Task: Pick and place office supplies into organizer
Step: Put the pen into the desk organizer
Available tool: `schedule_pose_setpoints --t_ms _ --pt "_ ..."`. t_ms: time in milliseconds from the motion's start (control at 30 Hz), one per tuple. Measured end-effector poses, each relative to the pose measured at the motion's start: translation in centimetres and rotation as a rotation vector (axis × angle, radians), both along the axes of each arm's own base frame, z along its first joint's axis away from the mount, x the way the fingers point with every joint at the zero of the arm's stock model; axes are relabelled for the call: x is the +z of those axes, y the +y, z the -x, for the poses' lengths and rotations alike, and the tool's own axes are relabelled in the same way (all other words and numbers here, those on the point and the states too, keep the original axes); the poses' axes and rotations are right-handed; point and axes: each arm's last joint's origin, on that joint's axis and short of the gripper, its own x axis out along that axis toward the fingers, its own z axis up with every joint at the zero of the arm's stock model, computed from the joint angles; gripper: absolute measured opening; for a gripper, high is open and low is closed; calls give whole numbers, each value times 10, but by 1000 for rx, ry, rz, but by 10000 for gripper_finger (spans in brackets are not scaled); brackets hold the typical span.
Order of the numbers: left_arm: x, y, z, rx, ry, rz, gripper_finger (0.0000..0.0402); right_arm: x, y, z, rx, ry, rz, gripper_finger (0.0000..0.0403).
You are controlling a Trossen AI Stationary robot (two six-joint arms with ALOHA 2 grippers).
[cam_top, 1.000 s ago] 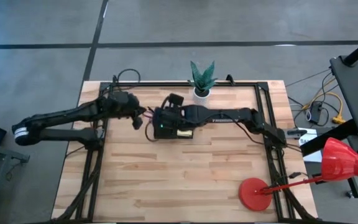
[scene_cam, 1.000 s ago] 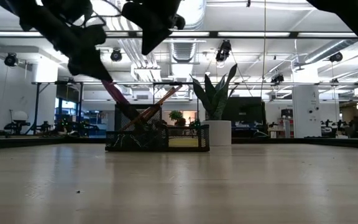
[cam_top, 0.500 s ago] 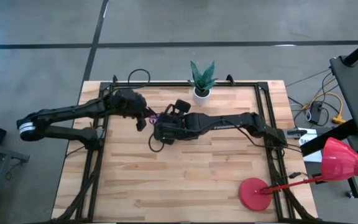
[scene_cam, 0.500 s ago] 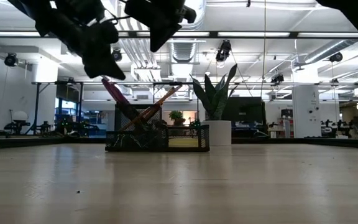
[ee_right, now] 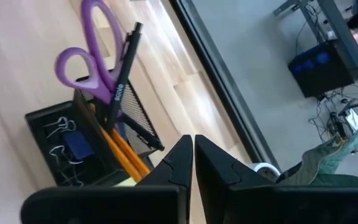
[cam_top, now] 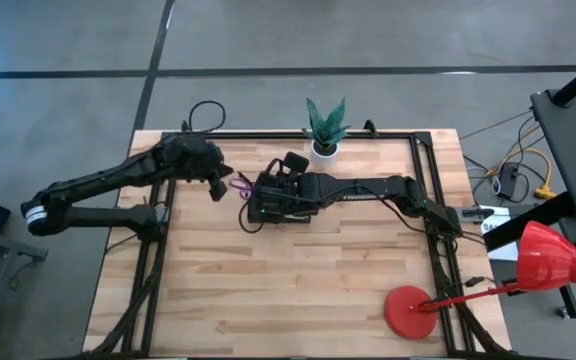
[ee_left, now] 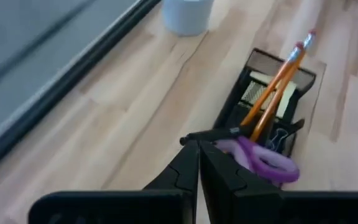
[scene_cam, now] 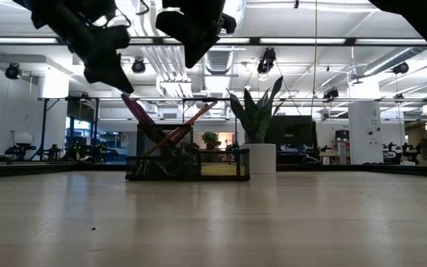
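Note:
The black mesh organizer (cam_top: pixel 286 214) stands on the table near its far middle. Its tall compartment holds purple-handled scissors (ee_right: pixel 92 56), a black pen (ee_right: pixel 122 74) and orange pencils (ee_left: pixel 278 87), all leaning on its rim. Clips (ee_right: pixel 58 140) and a yellow sticky pad (ee_left: pixel 260 87) lie in the low compartments. My left gripper (cam_top: pixel 220 186) hovers shut, just left of the organizer and above it (scene_cam: pixel 117 80). My right gripper (cam_top: pixel 264 196) hangs shut over the organizer's middle. Neither touches anything.
A white pot with a green plant (cam_top: pixel 325 135) stands just beyond the organizer, by the far edge. A black frame (cam_top: pixel 158 260) runs along the table's sides. A red disc (cam_top: pixel 408 310) sits at the near right corner. Bare wood (cam_top: pixel 288 290) fills the near half.
My left gripper has drawn back a little toward the table's far left and risen slightly. My right gripper shifted a little with its wrist turned, staying over the organizer. The supplies in the organizer have stayed put.

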Motion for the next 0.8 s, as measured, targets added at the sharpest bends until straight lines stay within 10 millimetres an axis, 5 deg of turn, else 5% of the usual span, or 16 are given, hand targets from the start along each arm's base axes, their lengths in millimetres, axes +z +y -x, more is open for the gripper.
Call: schedule_pose_setpoints --t_ms 200,367,800 --pt "13 9 -14 38 -36 79 0 0 -8 0 -35 -20 -11 9" --pt "1 17 -21 123 146 77 0 0 -12 0 -52 -28 -17 9" --pt "-13 19 -35 -23 134 166 0 0 -12 1 -54 -21 -18 9"
